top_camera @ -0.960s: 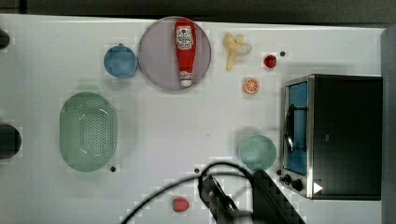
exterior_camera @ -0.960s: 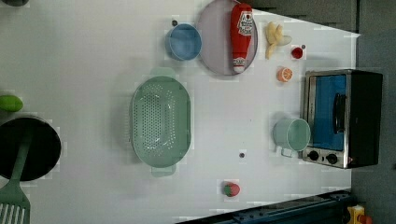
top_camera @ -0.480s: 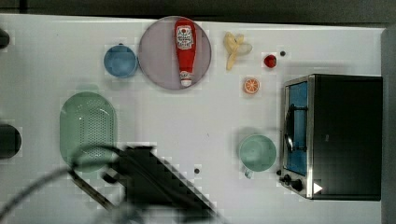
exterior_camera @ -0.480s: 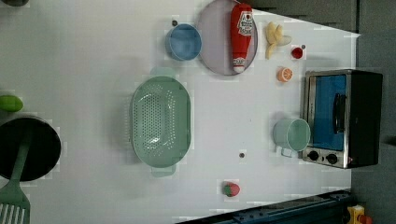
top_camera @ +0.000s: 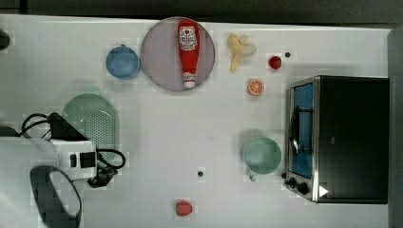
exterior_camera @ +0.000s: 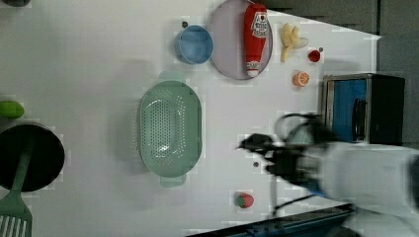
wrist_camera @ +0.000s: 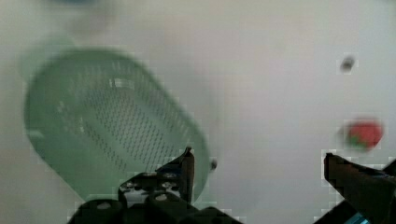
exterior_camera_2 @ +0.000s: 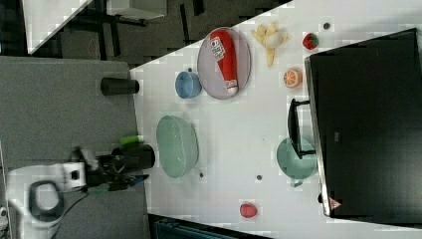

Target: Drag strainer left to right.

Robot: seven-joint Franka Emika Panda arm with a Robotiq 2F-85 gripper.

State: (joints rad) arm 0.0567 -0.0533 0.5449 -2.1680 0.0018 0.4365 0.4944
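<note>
I am seeing the jaws (wrist_camera: 257,161) standing wide apart and gripping nothing, hovering above the table with one finger (wrist_camera: 186,170) crossing the near rim of the strainer (wrist_camera: 109,123) and the other out over bare surface near a small red fruit (wrist_camera: 362,134). The strainer (top_camera: 95,121) is sitting flat at the top view's left, with the arm's wrist (top_camera: 71,156) overlapping its lower end there.

My concern is this: if I am lowering with only one finger inside the rim, the strainer is likely to pivot or tip instead of sliding. A light plastic shell may also skid free mid-drag. The drag path across the top view is running toward the mint mug (top_camera: 261,156) and the toaster oven (top_camera: 349,137); overshooting could be knocking the mug.

The table (top_camera: 190,128) is white and smooth, carrying a blue bowl (top_camera: 122,61), a plate (top_camera: 159,61) with a ketchup bottle (top_camera: 188,47), a banana (top_camera: 237,50) and an orange half (top_camera: 255,87). In the right view, grey flooring (exterior_camera_2: 59,99) is lying beyond the table edge.
</note>
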